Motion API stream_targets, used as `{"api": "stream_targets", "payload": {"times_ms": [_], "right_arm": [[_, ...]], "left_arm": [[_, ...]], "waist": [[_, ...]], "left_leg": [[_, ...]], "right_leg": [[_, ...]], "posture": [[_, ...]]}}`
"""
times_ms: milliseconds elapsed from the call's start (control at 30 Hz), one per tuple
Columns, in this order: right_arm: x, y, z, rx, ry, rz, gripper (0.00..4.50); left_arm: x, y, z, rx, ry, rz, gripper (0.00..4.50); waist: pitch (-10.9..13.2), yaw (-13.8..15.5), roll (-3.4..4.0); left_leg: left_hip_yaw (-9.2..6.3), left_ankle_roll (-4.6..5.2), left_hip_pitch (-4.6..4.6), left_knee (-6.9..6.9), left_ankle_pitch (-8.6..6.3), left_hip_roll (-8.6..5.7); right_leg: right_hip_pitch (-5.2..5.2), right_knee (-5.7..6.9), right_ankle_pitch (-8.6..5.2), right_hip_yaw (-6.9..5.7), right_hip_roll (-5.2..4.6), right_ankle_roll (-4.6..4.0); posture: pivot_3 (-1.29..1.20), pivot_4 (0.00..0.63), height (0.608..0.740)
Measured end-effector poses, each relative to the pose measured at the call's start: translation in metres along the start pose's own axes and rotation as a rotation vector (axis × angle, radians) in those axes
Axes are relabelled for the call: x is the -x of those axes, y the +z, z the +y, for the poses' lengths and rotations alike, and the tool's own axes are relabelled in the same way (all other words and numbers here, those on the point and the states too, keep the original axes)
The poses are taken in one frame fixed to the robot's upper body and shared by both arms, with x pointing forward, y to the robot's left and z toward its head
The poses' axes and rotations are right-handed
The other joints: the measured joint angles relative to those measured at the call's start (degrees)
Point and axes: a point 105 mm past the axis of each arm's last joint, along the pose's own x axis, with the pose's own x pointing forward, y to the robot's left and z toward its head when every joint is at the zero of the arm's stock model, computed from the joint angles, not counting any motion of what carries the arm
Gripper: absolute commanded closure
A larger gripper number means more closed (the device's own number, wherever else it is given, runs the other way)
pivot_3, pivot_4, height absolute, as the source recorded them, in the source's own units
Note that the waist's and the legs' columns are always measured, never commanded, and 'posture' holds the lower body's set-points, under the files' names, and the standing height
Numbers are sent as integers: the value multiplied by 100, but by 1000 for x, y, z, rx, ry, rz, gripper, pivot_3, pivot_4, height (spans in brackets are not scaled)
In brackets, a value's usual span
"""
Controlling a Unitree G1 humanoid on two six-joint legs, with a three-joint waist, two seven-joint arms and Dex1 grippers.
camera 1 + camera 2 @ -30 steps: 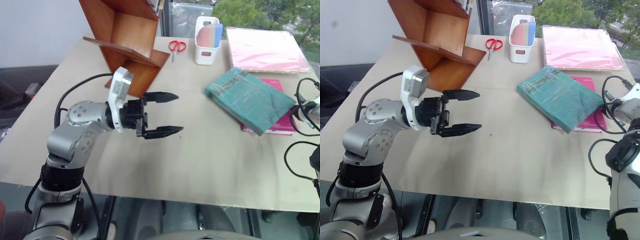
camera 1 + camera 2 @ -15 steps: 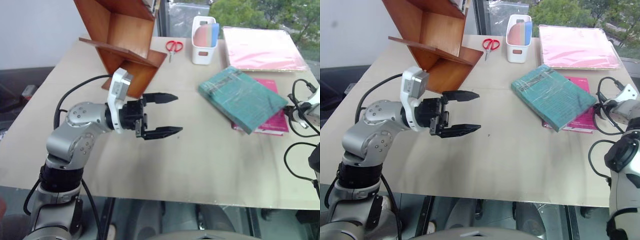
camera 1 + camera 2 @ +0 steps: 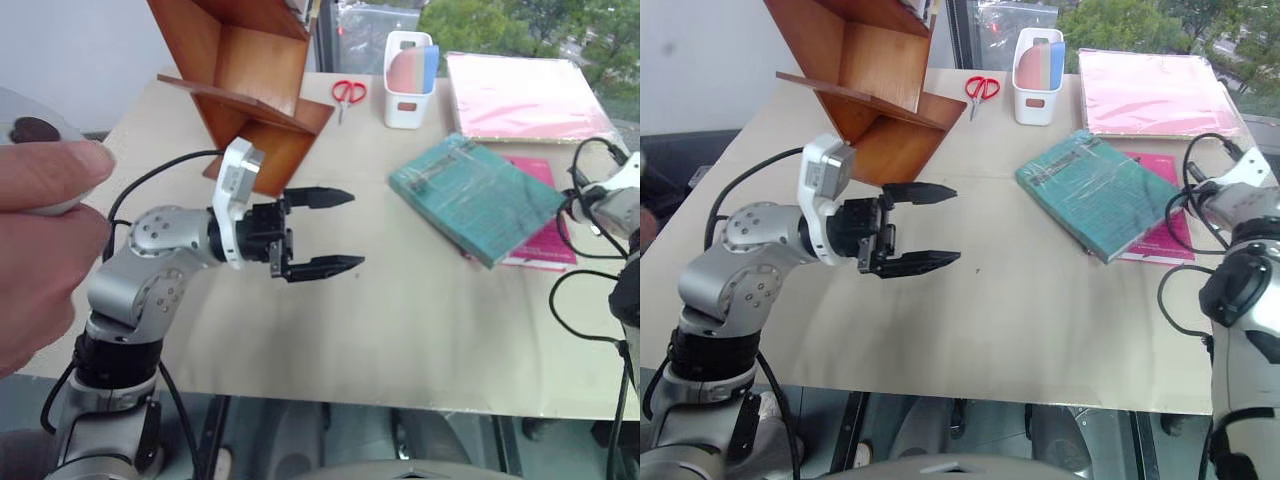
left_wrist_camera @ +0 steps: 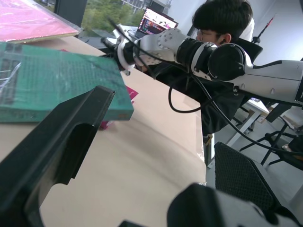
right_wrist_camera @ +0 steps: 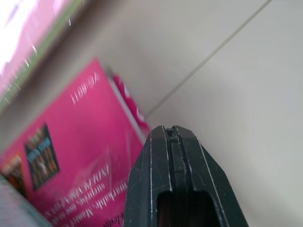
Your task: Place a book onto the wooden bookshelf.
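1. Overhead, from the head camera, the left claw (image 3: 318, 230) hangs above the middle of the pale surface (image 3: 400, 330), pointing sideways toward the robot's right, its two black fingers spread wide apart with nothing between them. The book (image 3: 473, 196) lies flat well to the right of that claw, across bare surface, and overlaps a smaller magenta-pink book (image 3: 545, 236) beneath its far corner. Its cover is teal-green with a faint grid and a glossy wrap, and a teal-green edge shows along the near side. The wooden bookshelf (image 3: 245, 75), reddish-brown with tilted boards, stands at the surface's far left, behind the left claw. Red scissors (image 3: 349, 94), a white holder (image 3: 410, 80) and a wide pale-pink folder (image 3: 525, 97) lie along the far edge. The right arm reaches in at the right edge, just beside the pink book. A person's hand (image 3: 40, 240) fills the left edge, close to the lens.

2. Seen from the left wrist, one open finger (image 4: 52, 156) crosses the foreground; beyond it the teal book (image 4: 47, 85) lies on the surface, with the right arm behind it and a seated person farther back.

3. Seen from the right wrist, the right claw (image 5: 173, 142) has its fingers pressed together, empty, poised over the pink book's (image 5: 75, 161) corner.
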Motion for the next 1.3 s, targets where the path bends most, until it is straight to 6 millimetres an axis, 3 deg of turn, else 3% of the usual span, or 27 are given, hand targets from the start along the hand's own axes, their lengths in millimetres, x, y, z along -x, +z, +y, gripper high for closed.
{"api": "stream_targets", "payload": {"times_ms": [500, 833, 933, 1067, 1133, 1233, 1300], "right_arm": [[-4, -12, 13, 49, 70, 37, 4471], [-4, -35, 34, 72, 164, 141, 4471], [-6, -52, 39, 73, 174, 208, 4471], [-4, -55, 43, 64, 190, 235, 4471], [-4, -53, 42, 63, 193, 227, 4471], [-5, -34, 27, 155, 187, 88, 4471], [11, 0, 29, 341, 263, -165, 4471]], "left_arm": [[5, 3, -1, -6, 33, 17, 0], [5, 3, -3, -5, 19, 17, 0], [5, 2, -3, -1, 20, 18, 0], [6, 0, -3, 7, 22, 21, 0], [6, -1, -4, 12, 24, 22, 0], [7, -5, -4, 28, 37, 25, 0], [10, -8, -4, 39, 56, 29, 0]], "waist": [[4, -18, -7], [3, -28, -17], [4, -30, -18], [6, -22, -20], [6, -18, -20], [9, 24, -17], [20, 65, -1]], "left_leg": [[5, 0, 9, 1, 0, 5], [8, 0, 20, 0, -1, 12], [11, 1, 20, 0, -1, 12], [10, 1, 19, 0, -1, 12], [10, 1, 19, -1, -1, 12], [9, 1, 7, 0, -1, 10], [4, 0, -21, 5, -1, 9]], "right_leg": [[2, 4, 0, 8, 6, 0], [8, 8, 0, 16, 14, 0], [6, 8, 1, 19, 14, -1], [7, 7, 1, 17, 14, -1], [7, 7, 1, 17, 14, -1], [-3, 5, 1, 14, 11, 0], [-24, 4, 1, 8, 10, 2]], "posture": [[0, 150, 740], [0, 150, 740], [0, 150, 740], [0, 150, 740], [0, 150, 740], [0, 150, 740], [0, 150, 740]]}}
